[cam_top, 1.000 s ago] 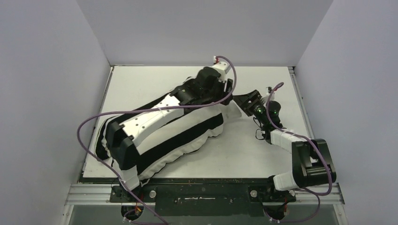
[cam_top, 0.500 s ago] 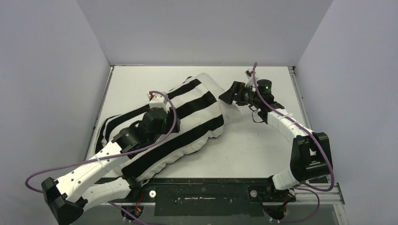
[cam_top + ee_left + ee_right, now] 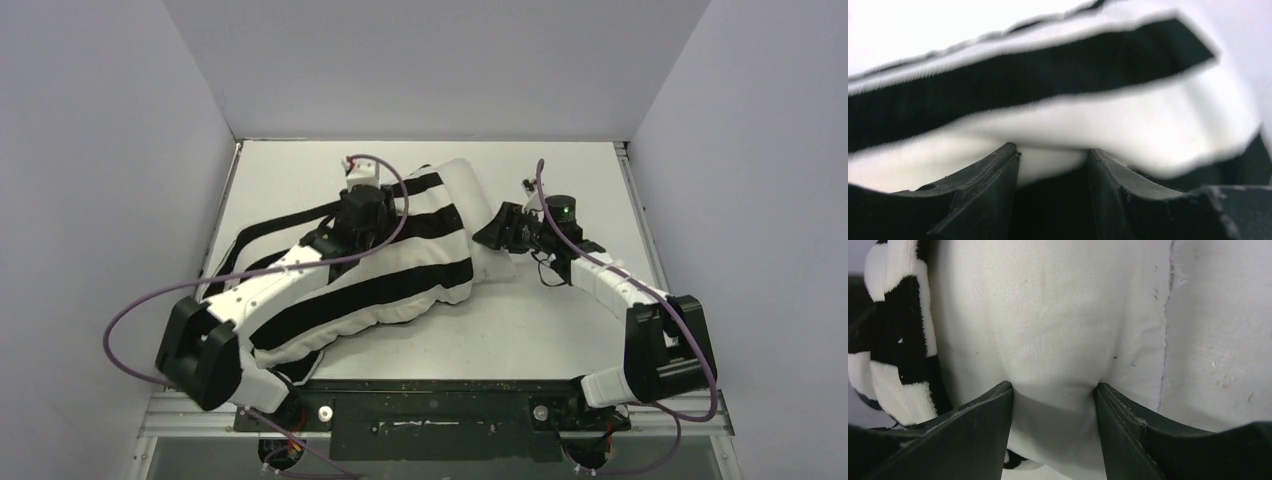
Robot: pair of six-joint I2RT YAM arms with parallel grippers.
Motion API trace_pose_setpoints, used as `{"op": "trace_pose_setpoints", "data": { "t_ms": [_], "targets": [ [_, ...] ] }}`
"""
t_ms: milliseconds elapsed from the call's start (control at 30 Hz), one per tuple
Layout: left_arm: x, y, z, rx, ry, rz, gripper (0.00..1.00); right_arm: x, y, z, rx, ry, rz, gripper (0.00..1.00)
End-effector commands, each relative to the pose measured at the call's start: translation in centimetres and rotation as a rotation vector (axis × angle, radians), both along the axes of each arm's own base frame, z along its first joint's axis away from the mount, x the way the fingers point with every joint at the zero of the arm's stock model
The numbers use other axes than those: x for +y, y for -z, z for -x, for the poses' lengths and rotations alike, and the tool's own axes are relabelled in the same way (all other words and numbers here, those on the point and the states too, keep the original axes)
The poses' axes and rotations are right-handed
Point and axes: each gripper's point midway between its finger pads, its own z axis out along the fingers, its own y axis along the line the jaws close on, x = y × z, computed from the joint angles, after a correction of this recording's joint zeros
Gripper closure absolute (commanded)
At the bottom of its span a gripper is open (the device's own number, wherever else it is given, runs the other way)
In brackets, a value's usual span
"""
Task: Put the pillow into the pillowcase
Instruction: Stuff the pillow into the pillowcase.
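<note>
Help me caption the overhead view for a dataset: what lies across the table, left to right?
Left arm's elbow → pillowcase → right gripper, pinching the pillow's bare end → right arm's elbow.

Off-white pillow [image 3: 1058,315] mostly inside striped pillowcase [image 3: 400,288]

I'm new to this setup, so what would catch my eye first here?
A plump black-and-white striped pillowcase lies diagonally across the table, with the pillow nearly all inside. Its bare white end pokes out at the far end, where the right gripper pinches it; the left gripper moves over the stripes.
</note>
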Motion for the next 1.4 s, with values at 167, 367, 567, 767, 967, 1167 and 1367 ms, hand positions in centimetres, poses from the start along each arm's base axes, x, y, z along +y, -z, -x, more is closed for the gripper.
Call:
{"op": "trace_pose_setpoints", "data": {
  "t_ms": [167,367,567,767,967,1167,1367],
  "targets": [
    [-6.6,-5.9,-12.5,-0.219,0.202,0.072,0.50,2.4,-2.5,3.9,0.001,0.086,-0.218,0.43],
    [-9.1,-5.4,-15.0,-0.220,0.302,0.145,0.50,5.7,-3.0,5.0,0.006,0.085,-0.260,0.43],
    [-12.8,-4.3,-15.1,-0.188,0.398,0.263,0.52,7.5,-2.3,6.5,-0.009,0.059,-0.158,0.43],
    [-11.9,-10.6,-13.7,-0.170,0.433,0.173,0.48,4.1,-4.6,5.9,-0.120,0.123,0.027,0.25],
    [-5.2,-15.7,-8.6,-0.105,0.256,0.072,0.42,1.4,-10.8,5.1,-0.320,0.159,0.082,0.00],
    [1.2,-13.4,-1.4,-0.074,0.095,0.122,0.38,3.2,-12.7,3.8,-0.352,0.075,0.145,0.00],
    [3.8,-10.7,5.7,0.010,0.076,0.214,0.24,4.9,-10.5,1.3,-0.284,-0.006,0.243,0.00]
  ]
}}
